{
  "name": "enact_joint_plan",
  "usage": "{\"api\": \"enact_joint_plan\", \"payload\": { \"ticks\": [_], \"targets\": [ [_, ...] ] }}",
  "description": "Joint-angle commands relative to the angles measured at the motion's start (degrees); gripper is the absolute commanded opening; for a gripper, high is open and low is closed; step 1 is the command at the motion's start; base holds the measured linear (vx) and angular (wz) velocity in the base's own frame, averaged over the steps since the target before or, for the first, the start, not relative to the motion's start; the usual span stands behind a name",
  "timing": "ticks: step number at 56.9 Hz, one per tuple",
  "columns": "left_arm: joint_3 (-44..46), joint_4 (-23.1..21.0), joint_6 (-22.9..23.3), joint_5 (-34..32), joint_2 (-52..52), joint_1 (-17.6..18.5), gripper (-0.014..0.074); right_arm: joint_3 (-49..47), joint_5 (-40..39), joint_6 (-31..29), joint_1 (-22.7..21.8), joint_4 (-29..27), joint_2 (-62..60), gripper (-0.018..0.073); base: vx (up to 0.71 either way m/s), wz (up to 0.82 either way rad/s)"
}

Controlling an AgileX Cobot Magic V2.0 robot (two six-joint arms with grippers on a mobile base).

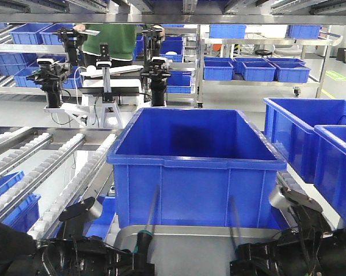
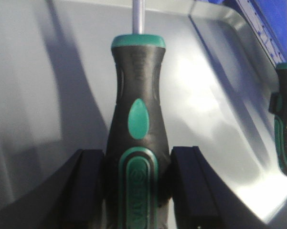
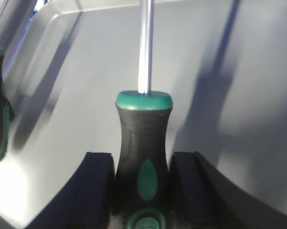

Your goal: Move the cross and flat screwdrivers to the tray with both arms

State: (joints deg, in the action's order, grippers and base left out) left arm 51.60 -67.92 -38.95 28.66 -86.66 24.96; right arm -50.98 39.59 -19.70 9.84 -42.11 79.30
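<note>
Two screwdrivers, left one point(image 2: 136, 143) and right one point(image 3: 143, 143), sit clamped between their jaws above the tray point(image 3: 239, 62).

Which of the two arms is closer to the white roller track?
Left. The left gripper, holding a screwdriver, is over the tray's end beside the roller track; the right gripper, holding another screwdriver, is over the tray's opposite end.

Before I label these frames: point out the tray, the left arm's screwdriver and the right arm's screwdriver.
tray point(image 3: 239, 62): right wrist view, bare floor.
left arm's screwdriver point(image 2: 137, 114): left wrist view, handle middle.
right arm's screwdriver point(image 3: 143, 138): right wrist view, handle waist.
</note>
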Motion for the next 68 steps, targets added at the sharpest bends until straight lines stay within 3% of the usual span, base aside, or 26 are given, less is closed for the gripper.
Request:
{"api": "enact_joint_plan", "payload": {
  "ticks": [1,10,23,29,36,37,39,45,51,60,68],
  "targets": [
    [1.7,-2.8,-3.4,0.2,2.1,0.4,0.0526,-1.6,-1.8,-1.6,-0.1,-2.2,-1.5,0.0531,0.00,0.00],
    [1.7,-2.7,-10.5,-0.7,2.4,0.4,0.0579,-1.6,-1.8,-4.8,-0.1,-2.2,-1.6,0.0634,0.00,0.00],
    [1.7,-2.7,-12.0,-1.4,5.1,0.4,0.0533,-1.8,-1.9,-5.8,-0.1,-2.2,-2.6,0.0585,0.00,0.00],
    [1.7,-2.7,-12.0,-0.8,7.8,0.4,0.0409,-1.8,-1.7,-5.6,-0.1,-2.1,-4.6,0.0459,0.00,0.00],
    [1.7,-0.5,-9.5,0.7,11.7,0.4,0.0134,-1.8,-0.4,-5.4,-0.1,-1.7,-8.5,0.0150,0.00,0.00],
    [1.7,0.5,-9.0,0.8,12.4,0.4,0.0099,-1.8,-0.2,-5.4,-0.1,-1.5,-9.4,0.0069,0.00,0.00],
    [1.7,2.4,-8.2,0.9,13.7,0.4,0.0011,-1.8,-0.2,-5.4,-0.1,-1.3,-10.6,-0.0011,0.00,0.00],
    [1.5,10.1,-3.3,0.6,18.3,0.4,-0.0005,-1.8,-0.8,-5.4,-0.1,0.0,-16.7,-0.0014,0.00,0.00],
    [-0.5,22.5,4.3,-0.2,23.3,0.4,-0.0001,-1.6,-2.6,-5.9,-0.1,4.4,-25.2,-0.0011,0.00,0.00],
    [-9.3,39.0,15.0,-6.4,34.7,0.4,-0.0001,-1.4,-6.7,-6.1,-0.1,16.3,-39.5,-0.0010,0.00,0.00],
    [-17.6,47.4,19.6,-11.6,47.3,0.4,-0.0001,4.2,-9.7,-4.1,-0.1,24.3,-53.2,-0.0010,0.00,0.00]
  ]
}}
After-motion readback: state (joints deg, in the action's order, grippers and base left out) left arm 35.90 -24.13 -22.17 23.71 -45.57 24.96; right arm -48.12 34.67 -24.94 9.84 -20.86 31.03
